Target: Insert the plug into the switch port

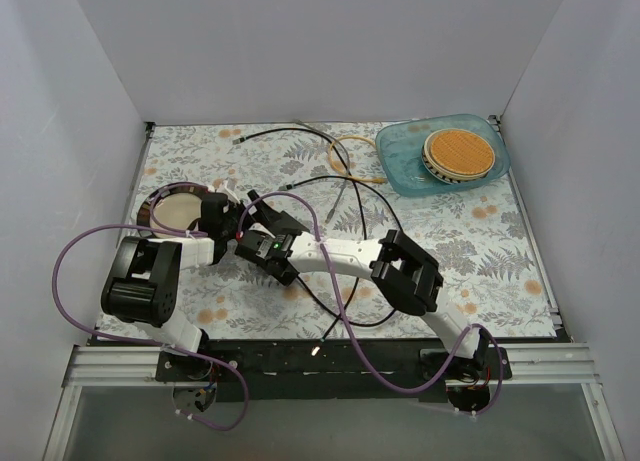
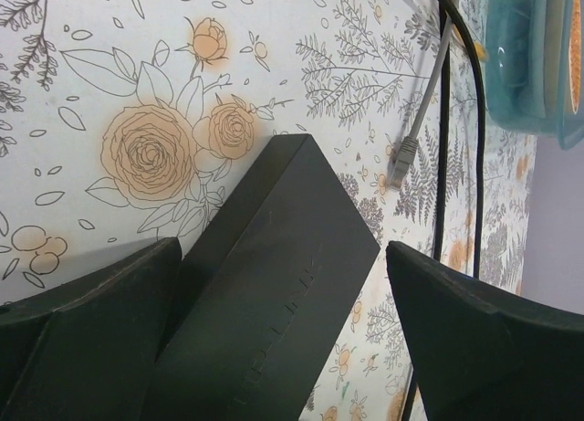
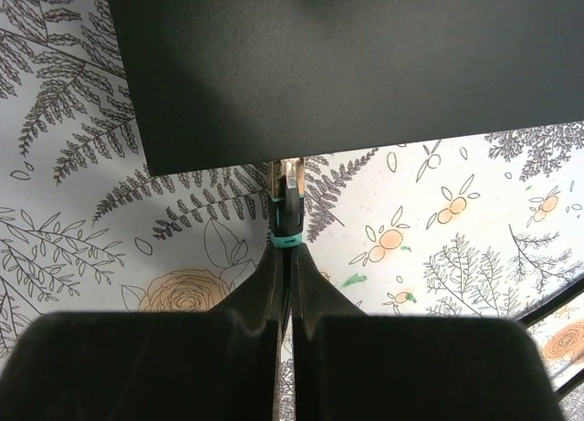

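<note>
— What was the right hand doing?

— The right hand was pinched shut on the plug. It held the plug by its teal boot, fingers pressed together.

— And where did the plug sit?

— Its clear tip met the near edge of the black box, which lay flat on the flowered tabletop. The switch port was hidden under that edge, so I couldn't tell whether the plug was seated.

— And the left hand?

— The left hand stood wide open and held nothing. A corner of the box pointed up between its fingers. One finger was clear of the box. The other was close against it, though I couldn't tell whether they touched.

— Anything beyond the box?

— A grey cable ended in its own connector on the cloth, just beside a black cable that ran on toward the back.

— And farthest off?

— A blue-green dish sat at the far right corner of the tabletop, well apart from both hands. It had a round bowl resting in it.
</note>
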